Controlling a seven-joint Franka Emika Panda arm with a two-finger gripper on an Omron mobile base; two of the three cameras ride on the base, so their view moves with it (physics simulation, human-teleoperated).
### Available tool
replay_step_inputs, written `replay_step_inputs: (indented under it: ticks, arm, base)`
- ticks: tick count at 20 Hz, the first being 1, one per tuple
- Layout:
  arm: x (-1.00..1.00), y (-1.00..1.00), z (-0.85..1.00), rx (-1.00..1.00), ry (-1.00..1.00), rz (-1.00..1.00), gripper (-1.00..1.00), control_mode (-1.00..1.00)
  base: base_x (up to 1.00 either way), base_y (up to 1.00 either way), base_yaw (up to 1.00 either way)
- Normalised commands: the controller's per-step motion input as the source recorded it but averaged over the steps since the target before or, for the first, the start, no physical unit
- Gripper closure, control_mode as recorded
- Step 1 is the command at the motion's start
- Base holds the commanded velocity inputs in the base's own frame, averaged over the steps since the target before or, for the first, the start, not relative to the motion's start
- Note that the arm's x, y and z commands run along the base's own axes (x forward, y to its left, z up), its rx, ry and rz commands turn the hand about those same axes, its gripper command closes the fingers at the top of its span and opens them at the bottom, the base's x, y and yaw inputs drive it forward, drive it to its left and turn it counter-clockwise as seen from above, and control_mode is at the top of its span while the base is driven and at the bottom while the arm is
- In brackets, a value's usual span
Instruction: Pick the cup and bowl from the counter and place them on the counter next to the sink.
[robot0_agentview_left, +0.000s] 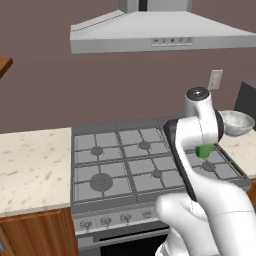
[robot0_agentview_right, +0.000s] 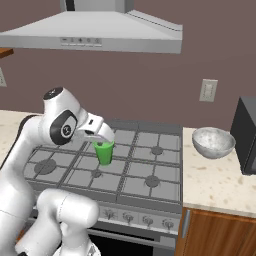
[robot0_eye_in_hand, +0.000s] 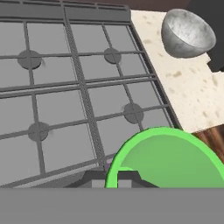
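Over stovetop (robot0_agentview_right: 115, 160), pincer (robot0_agentview_right: 102, 141) grips cup (robot0_agentview_right: 104, 152)

No readable text, brand or number appears. The range hood (robot0_agentview_left: 160, 32) above the stovetop (robot0_agentview_left: 150, 160) carries a row of small control marks on its front lip, too tiny to read; the stovetop's front knobs (robot0_agentview_right: 122, 217) show no legible markings.

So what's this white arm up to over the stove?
It is moving dishes. Its gripper holds a small green cup in the air above the grey stovetop. A pale bowl sits on the speckled counter to the right of the stove, beside a dark appliance, not yet picked up.
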Motion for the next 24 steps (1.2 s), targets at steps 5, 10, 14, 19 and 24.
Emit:
replay_step_inputs:
  ticks: [5, 10, 14, 19, 24]
  arm:
    - [-0.14, 0.60, -0.12, 0.00, 0.11, 0.14, 1.00, -1.00]
    - [-0.25, 0.63, -0.01, 0.00, 0.07, 0.11, 1.00, -1.00]
    - [-0.29, 0.48, 0.00, 0.00, 0.00, 0.10, 1.00, -1.00]
    - [0.01, 0.00, 0.01, 0.00, 0.00, 0.00, 1.00, -1.00]
    - [0.00, 0.00, 0.00, 0.00, 0.00, 0.00, 1.00, -1.00]
  base:
    - [0.00, 0.00, 0.00]
    - [0.00, 0.00, 0.00]
    - [0.00, 0.00, 0.00]
    - [0.00, 0.00, 0.00]
    - [0.00, 0.00, 0.00]
